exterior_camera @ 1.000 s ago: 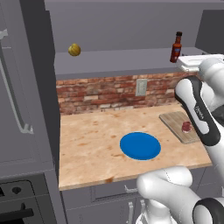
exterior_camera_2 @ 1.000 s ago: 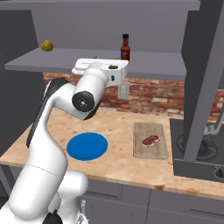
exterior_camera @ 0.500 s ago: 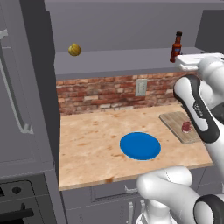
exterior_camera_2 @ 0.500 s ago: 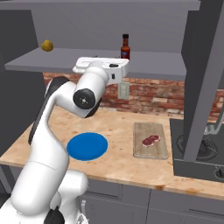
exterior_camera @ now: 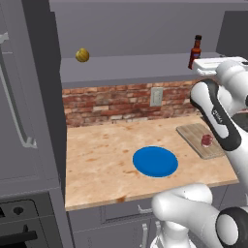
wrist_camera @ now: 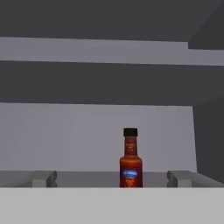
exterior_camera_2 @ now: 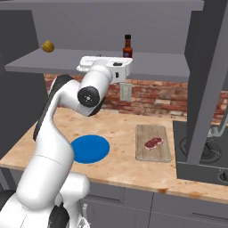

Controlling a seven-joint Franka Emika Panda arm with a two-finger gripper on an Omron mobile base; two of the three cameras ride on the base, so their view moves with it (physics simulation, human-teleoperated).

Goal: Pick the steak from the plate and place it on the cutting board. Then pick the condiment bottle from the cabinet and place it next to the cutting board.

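Blue label on condiment bottle [wrist_camera: 131,162], lettering unreadable, black cap

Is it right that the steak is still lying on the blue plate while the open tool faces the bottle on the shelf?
Not quite: the steak lies on the cutting board, and the plate is bare, as the right base view shows. The open tool does face the condiment bottle.

Arm [exterior_camera_2: 91,91] slightly nearer the condiment bottle [wrist_camera: 131,159].

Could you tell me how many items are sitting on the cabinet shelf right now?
2: the condiment bottle stands upright toward the shelf's right end, in front of the open gripper, and a yellowish round fruit sits near its left end.
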